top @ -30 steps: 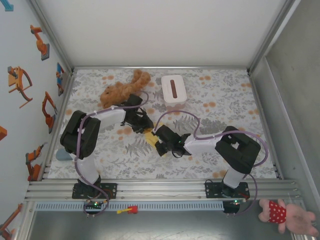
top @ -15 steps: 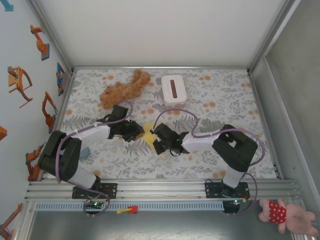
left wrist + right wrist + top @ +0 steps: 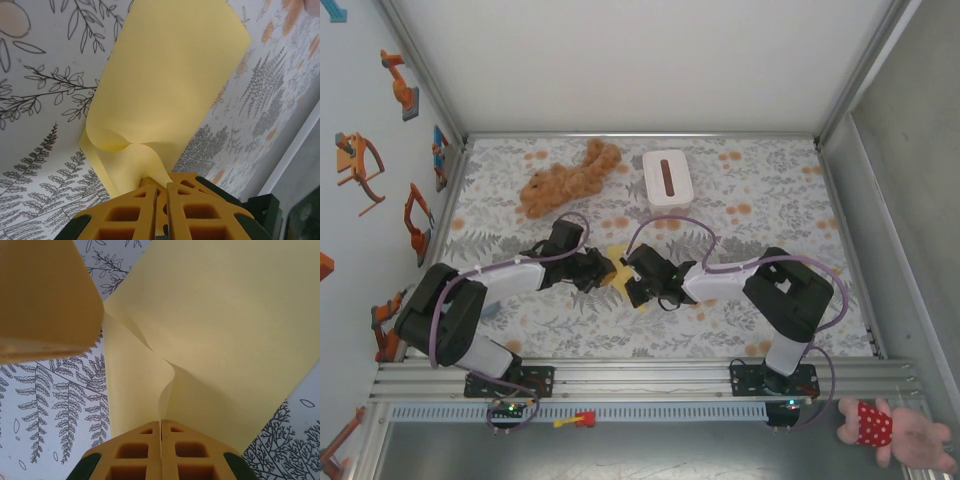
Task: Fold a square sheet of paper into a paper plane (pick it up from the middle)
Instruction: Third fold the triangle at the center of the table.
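Leaf-and-flower patterned tablecloth (image 3: 770, 200) is being viewed from above, enclosed by white walls, with a brown plush toy (image 3: 565, 180) and a white box (image 3: 667, 178) lying towards the back. At the middle of the table, a pale-yellow sheet of paper (image 3: 617, 270) is lying between the two arms. No sharp crease is being shown, so an early fold is judged to be the step in hand. For it to be done well, the two parts should be brought together evenly and the edges lined up before anything is pressed flat, since thin paper is easily skewed or torn when it is being pulled. The sheet is being pinched by the right gripper (image 3: 161, 422), its fingers pressed fully together on it, while the left gripper, its fingers almost closed, is not holding it. A soft wave is being buckled into the paper just ahead of the right gripper.
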Tool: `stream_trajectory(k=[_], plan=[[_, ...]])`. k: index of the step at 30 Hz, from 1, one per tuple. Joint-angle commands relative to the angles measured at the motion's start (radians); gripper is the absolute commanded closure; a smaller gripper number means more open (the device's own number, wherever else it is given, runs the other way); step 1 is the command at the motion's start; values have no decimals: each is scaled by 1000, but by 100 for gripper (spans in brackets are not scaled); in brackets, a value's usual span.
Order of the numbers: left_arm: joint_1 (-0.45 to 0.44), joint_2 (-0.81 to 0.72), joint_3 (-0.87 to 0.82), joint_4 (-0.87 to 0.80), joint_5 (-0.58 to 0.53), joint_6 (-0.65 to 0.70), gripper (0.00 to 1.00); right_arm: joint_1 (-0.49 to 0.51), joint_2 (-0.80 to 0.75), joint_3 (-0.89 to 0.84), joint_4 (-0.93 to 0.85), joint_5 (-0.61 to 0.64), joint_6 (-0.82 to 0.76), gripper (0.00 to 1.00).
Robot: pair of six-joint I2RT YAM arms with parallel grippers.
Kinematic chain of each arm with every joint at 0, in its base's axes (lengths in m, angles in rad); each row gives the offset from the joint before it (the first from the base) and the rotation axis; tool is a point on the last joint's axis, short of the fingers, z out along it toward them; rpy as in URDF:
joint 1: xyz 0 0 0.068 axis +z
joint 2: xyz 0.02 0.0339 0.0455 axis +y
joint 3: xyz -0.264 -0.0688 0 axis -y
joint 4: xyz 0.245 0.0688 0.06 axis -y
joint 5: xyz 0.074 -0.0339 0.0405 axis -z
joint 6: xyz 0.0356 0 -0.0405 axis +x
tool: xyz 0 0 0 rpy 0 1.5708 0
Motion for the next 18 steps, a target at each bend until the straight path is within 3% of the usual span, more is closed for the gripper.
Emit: stream_trajectory(k=[1,18], plan=[[-16,32,20,12,-2,-33,87,-6,34,6,-67,-2,14,100],[-44,104,39,28,3,-33,87,-12,45,5,-70,-2,21,100]])
